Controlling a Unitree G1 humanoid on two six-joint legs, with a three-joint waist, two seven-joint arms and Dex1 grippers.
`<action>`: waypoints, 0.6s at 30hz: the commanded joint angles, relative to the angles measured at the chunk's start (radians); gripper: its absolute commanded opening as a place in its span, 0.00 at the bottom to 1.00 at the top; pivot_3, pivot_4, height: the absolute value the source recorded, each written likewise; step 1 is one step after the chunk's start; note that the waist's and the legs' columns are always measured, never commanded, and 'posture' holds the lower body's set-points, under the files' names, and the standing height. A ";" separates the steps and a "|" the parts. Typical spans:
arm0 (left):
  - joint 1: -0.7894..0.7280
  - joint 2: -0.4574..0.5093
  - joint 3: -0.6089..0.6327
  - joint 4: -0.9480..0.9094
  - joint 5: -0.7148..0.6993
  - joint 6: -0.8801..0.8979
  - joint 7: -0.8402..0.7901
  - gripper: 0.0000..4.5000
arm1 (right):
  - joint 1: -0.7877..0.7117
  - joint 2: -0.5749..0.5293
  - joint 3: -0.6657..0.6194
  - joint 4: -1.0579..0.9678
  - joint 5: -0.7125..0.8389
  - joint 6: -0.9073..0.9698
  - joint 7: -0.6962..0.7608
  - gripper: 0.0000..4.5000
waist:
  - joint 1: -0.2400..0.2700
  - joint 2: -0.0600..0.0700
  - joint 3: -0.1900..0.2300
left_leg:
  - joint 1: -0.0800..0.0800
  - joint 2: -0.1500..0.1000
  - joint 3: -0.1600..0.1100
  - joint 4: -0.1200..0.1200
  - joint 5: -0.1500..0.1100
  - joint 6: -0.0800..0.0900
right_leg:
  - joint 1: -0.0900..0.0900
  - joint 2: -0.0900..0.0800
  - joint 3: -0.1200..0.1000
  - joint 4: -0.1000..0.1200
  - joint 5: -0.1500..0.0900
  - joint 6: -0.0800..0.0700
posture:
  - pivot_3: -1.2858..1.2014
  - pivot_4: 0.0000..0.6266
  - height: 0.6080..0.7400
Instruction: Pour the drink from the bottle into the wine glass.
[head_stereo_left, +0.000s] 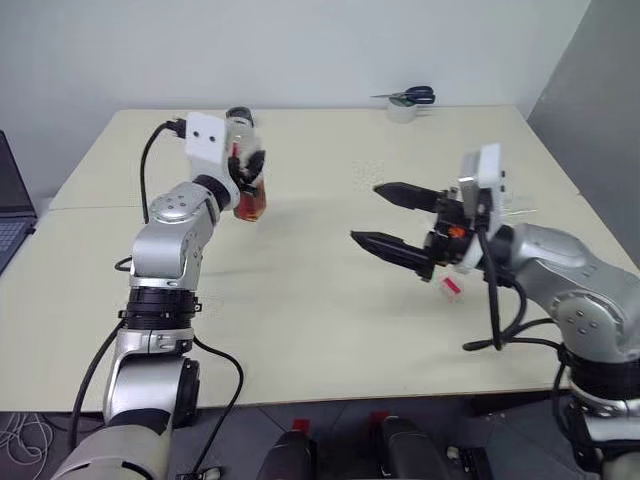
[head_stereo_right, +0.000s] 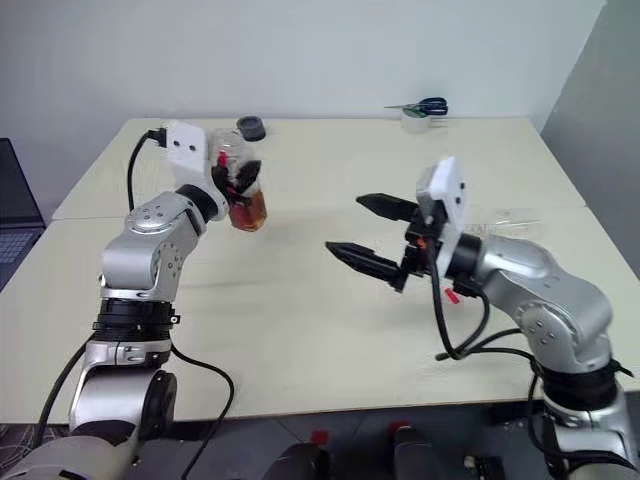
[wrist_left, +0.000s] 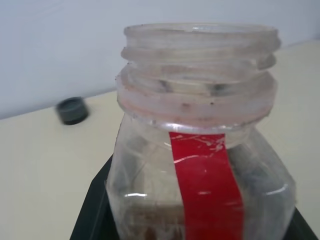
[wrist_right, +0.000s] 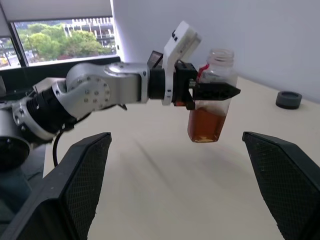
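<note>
Left gripper (head_stereo_right: 243, 180) clamped uncapped bottle (wrist_right: 210, 95), drink (wrist_right: 204, 124) still inside; right gripper (head_stereo_left: 385, 215) empty, spread wide. Pour pending.

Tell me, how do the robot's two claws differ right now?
The left gripper is shut on the bottle and holds it above the table; the right gripper holds nothing. The left gripper's fingers are clamped on the bottle's sides, while the right gripper's fingers are spread wide apart. The left gripper sits farther back over the table; the right is nearer the front. Both have two black fingers.
</note>
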 joint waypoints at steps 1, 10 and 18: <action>-0.016 -0.022 0.056 0.029 0.027 -0.093 0.080 0.39 | -0.030 0.023 -0.010 -0.012 0.001 -0.016 -0.004 0.99 | 0.001 0.000 0.000 | 0.000 0.000 0.000 0.000 0.000 0.000 | 0.000 0.000 0.000 0.000 0.000 0.000 | 0.52 0.24 1.00; 0.069 -0.033 0.057 0.104 0.044 -0.260 0.042 0.39 | -0.038 0.048 0.000 -0.006 -0.002 -0.015 0.008 0.99 | 0.000 0.000 0.000 | -0.001 -0.001 0.000 0.000 0.000 0.000 | -0.001 -0.002 0.000 0.000 0.000 0.000 | 0.52 0.24 1.00; 0.078 -0.025 0.077 0.192 0.039 -0.335 0.008 0.39 | -0.038 0.058 0.004 -0.010 -0.019 -0.014 0.004 0.99 | 0.000 0.000 0.000 | 0.000 -0.001 0.001 0.000 0.000 0.000 | -0.001 -0.002 0.000 0.000 0.000 0.000 | 0.52 0.24 1.00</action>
